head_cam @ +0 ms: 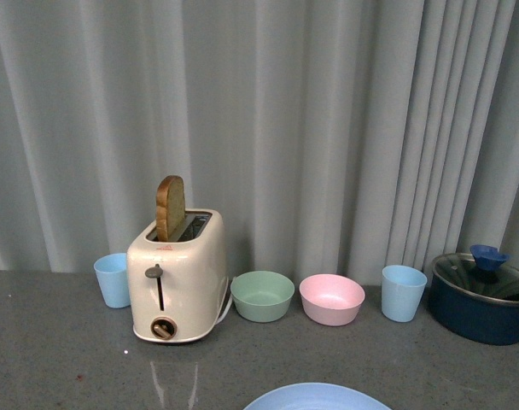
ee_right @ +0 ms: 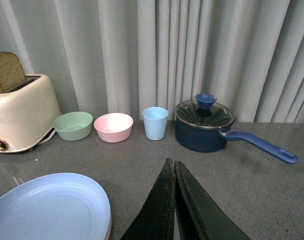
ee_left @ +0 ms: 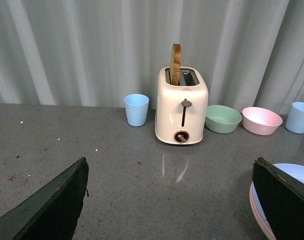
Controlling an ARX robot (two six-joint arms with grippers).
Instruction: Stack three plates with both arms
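The light blue plate (ee_right: 47, 207) sits on top of a pink plate (ee_left: 257, 212) at six o'clock on the counter (head_cam: 63, 359), in front of the green and pink bowls. Probably the stack is finished, though no cream plate shows. The left gripper (ee_left: 169, 200) gapes wide and empty; the right gripper (ee_right: 174, 200) is pressed closed, holding nothing. Next: confirm the third plate, then withdraw
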